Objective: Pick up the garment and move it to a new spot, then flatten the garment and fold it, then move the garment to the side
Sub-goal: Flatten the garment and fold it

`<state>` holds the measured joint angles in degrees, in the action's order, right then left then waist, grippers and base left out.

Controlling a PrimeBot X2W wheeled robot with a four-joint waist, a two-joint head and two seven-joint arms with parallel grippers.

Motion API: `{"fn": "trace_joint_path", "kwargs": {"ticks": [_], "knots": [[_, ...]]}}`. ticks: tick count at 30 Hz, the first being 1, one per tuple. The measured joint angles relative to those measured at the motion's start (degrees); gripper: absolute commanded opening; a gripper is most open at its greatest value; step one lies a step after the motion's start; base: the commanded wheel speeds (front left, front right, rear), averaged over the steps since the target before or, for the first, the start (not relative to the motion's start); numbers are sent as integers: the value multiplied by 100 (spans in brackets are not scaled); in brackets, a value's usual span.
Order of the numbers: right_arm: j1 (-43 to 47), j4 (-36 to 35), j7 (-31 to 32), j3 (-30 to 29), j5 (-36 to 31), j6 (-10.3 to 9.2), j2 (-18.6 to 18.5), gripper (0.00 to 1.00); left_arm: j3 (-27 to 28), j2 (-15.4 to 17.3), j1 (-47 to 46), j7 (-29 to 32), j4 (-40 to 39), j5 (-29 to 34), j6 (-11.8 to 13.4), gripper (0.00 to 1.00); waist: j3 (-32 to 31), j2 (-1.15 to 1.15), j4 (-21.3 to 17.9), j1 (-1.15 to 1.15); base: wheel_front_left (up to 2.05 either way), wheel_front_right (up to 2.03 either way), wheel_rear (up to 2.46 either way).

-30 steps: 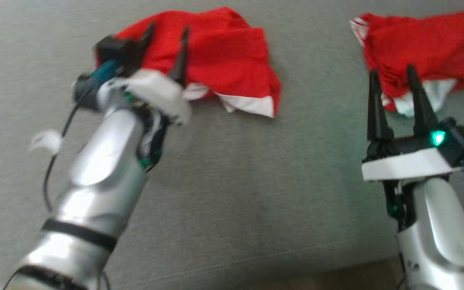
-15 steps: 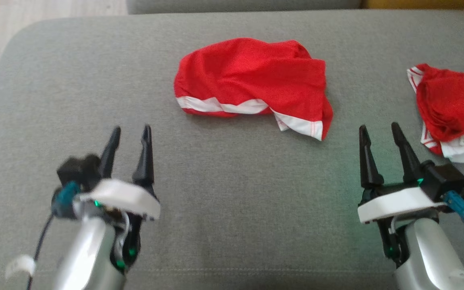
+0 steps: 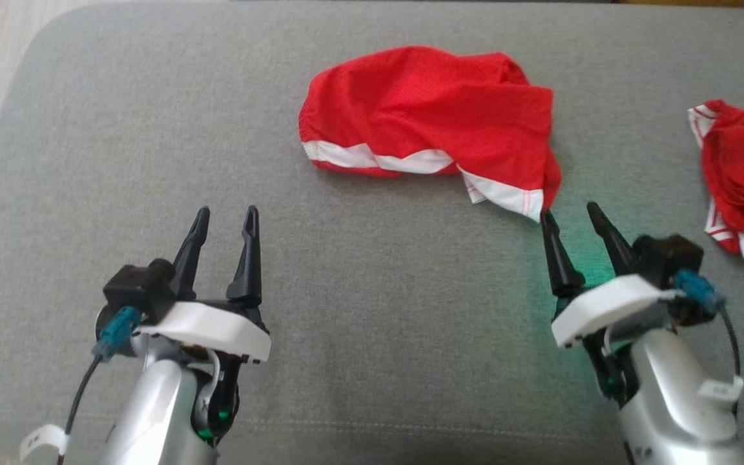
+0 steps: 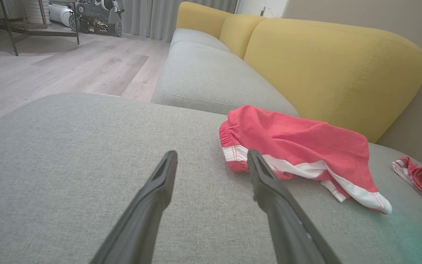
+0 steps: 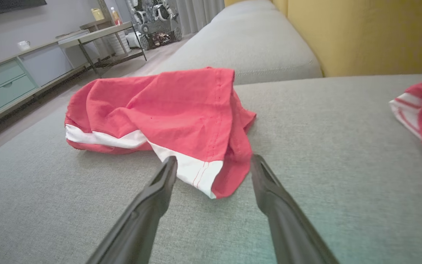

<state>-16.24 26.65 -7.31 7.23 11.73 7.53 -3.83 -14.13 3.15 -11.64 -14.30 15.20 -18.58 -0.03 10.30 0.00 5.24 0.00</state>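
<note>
Right pincer (image 3: 569,212): released, holding nothing, its left fingertip just beside the white-hemmed corner (image 3: 515,197) of the garment (image 3: 423,110). Left pincer (image 3: 227,210): also released and empty, well apart from the cloth over bare grey cushion (image 3: 372,310). The garment lies crumpled near the cushion's far middle. A second red garment (image 3: 740,168) sits off to the right, apart from it.

I judge the step to be flattening. To do it well, I bring the right pincer low onto that corner and pinch the hem only. The left pincer then takes the gathered end opposite, and I draw the two apart evenly.

Against the earlier frames, the left arm has withdrawn from over the garment. The gap between right pincer and corner has closed. The head camera has also shifted.
</note>
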Motion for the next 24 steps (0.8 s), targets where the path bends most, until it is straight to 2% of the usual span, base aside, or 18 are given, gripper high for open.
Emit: {"fn": "trace_joint_path", "kwargs": {"ticks": [10, 19, 20, 21, 23, 24], "knots": [[-692, 937, 265, 194, 554, 0, -227, 100, -38, -57, -80, 0, 96, -1, -48, 100, 272, 0, 306, 0, 0, 0, 0], [-920, 1248, 256, 571, 1001, 0, -330, 100, -172, -66, -165, 0, 91, -91, 16, 100, 341, 0, 374, 0, 0, 0, 0], [-927, 1274, 249, 604, 1047, 0, -356, 97, -178, -67, -165, 0, 92, -119, 31, 100, 341, 0, 370, 0, 0, 0, 0], [-931, 1299, 235, 649, 1094, 0, -383, 49, -180, -67, -165, 0, 92, -123, 40, 100, 339, 0, 364, 0, 0, 0, 0], [-931, 1303, 178, 731, 1200, 0, -403, 0, -185, -68, -165, 0, 92, -123, 55, 100, 337, 0, 346, 0, 0, 0, 0], [-938, 1304, 153, 772, 1249, 0, -402, 0, -185, -68, -165, 0, 93, -123, 55, 100, 335, 0, 334, 0, 0, 0, 0]]}}
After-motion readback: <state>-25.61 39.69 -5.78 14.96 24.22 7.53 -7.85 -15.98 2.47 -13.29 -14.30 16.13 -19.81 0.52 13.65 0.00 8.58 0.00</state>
